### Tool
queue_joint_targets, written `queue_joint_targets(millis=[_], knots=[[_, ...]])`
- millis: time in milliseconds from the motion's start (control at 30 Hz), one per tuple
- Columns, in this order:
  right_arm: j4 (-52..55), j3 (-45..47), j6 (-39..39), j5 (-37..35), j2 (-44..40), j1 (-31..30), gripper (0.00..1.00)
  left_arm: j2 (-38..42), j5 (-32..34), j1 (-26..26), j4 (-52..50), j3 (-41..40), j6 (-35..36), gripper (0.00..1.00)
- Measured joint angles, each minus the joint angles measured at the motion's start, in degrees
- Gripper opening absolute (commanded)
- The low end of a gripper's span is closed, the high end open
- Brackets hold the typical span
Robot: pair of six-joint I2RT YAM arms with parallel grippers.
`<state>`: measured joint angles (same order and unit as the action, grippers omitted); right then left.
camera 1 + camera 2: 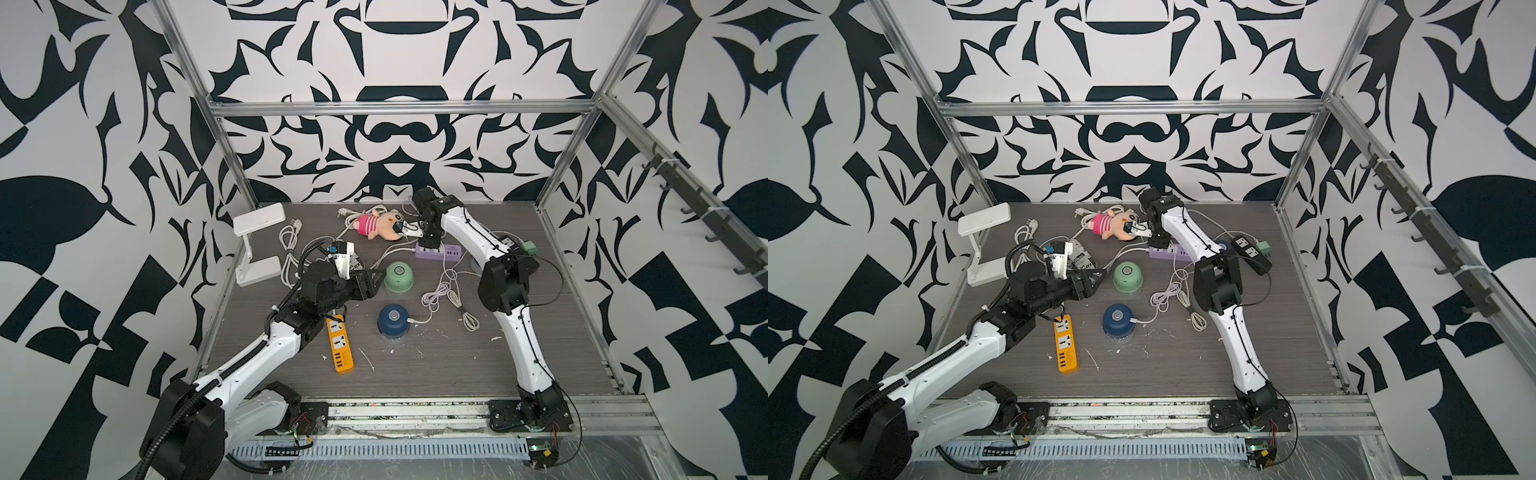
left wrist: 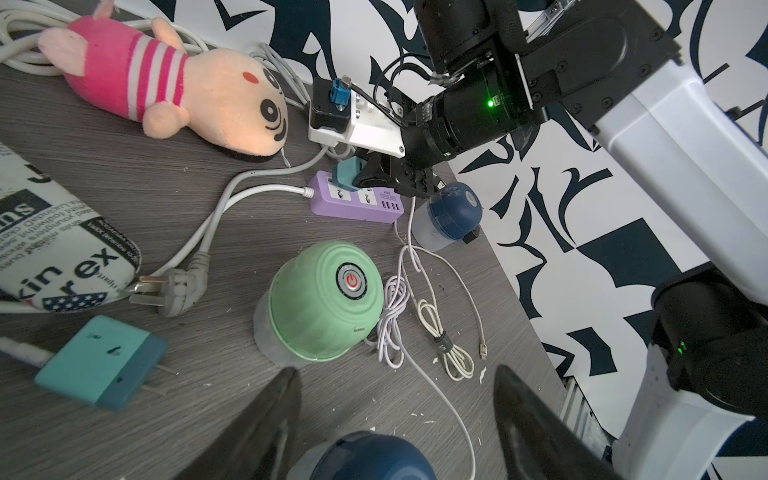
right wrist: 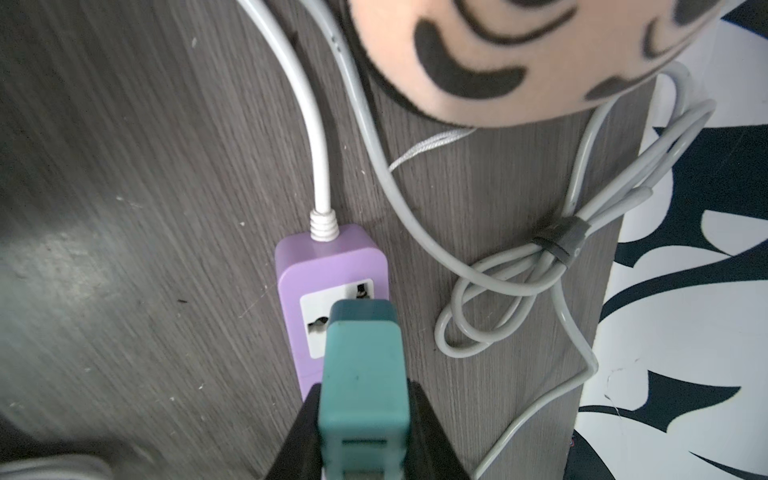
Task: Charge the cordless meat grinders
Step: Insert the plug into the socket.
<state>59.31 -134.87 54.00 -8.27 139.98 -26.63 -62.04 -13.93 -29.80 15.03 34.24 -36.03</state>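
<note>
Left pincer (image 2: 397,372) near "rex"-lettered pouch (image 2: 62,249)

A robotics lab cell: aluminium frame (image 1: 399,109), patterned backdrop walls (image 1: 399,54), bench-mounted arms (image 1: 528,345).

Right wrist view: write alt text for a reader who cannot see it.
The right claw grips a teal plug adapter, its end at a socket of a purple power strip on a wood-grain table. A plush toy's face and a bundled grey cable lie nearby.
</note>
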Motion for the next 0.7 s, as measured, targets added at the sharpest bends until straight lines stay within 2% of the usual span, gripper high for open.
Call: queue_joint_targets(millis=[467, 700], knots=[[0.02, -0.22, 0.04, -1.42, 0.44, 0.0, 0.0, 0.15, 0.02, 0.0, -0.04, -0.13, -0.17, 0.75], [0.39, -3.85, 0.0, -1.03, 2.8, 0.28, 0.0, 0.42, 0.5, 0.0, -0.17, -0.74, -0.24, 0.75]])
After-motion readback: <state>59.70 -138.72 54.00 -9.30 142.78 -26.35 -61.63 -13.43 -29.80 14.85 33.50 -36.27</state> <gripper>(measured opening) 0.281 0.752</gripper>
